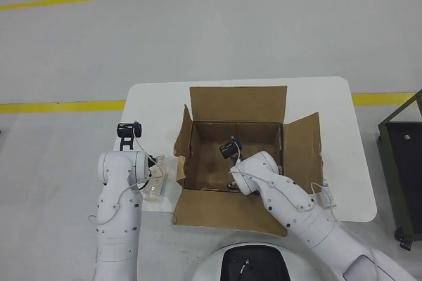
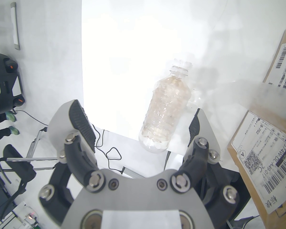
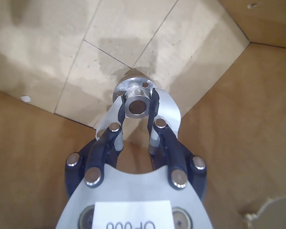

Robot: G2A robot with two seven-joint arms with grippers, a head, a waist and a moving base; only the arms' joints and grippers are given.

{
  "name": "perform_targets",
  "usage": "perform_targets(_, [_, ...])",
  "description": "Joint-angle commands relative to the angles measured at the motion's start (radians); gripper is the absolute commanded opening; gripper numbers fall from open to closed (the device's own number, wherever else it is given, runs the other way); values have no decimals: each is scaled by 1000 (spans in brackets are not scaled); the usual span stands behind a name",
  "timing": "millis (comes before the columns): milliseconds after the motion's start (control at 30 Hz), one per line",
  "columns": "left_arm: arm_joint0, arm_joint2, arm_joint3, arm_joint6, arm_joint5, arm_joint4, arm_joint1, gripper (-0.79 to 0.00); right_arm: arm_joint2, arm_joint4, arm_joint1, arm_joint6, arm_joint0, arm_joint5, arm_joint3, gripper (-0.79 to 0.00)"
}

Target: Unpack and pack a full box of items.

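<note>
box: open cardboard box (image 1: 238, 102) mid-worktop, all four flaps folded out. Shipping labels are on the side facing the left arm.
box contents: a metal flanged hub (image 3: 131, 84), flange down, at the box floor where the bottom-flap seams meet. Can't tell if it sits on the cardboard or is just off it. A pale scallop-edged patch (image 3: 274, 212) is a torn gap in the box's cardboard.
right gripper: right gripper (image 3: 138, 98) is down inside the box, fingers clamped on the hub's bore collar, one each side.
bottle: a clear crinkled plastic bottle (image 2: 165, 110) lies on its side on the worktop (image 1: 155, 105), left of the box, near the near-left corner. It is just beside the left flap, outside the box. Its base end is at the worktop edge and its neck points away from the gripper.
left gripper: left gripper (image 2: 137, 109) is over the bottle's base end, fingers spread wide, gripping nothing. One pad sits close to the bottle's side; contact unclear.
off-table: a green metal rack (image 1: 408, 161) stands on the floor past the worktop's right edge.
</note>
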Motion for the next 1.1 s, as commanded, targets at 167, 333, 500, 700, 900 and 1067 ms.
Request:
perform_targets(167, [0,0,0,0,0,0,0,0,143,46,29,-71,-122,-51,-347,-785])
perform_targets(333, [0,0,0,0,0,0,0,0,278,44,58,-73,-265,-112,-642,-785])
perform_targets(500, [0,0,0,0,0,0,0,0,336,38,69,-72,-337,-136,-748,-785])
perform_targets(700, [0,0,0,0,0,0,0,0,336,38,69,-72,-337,-136,-748,-785])
perform_targets(900, [0,0,0,0,0,0,0,0,348,40,70,-103,-349,-127,-747,-785])
perform_targets(1067, [0,0,0,0,0,0,0,0,480,63,79,-151,-369,-100,-842,-785])
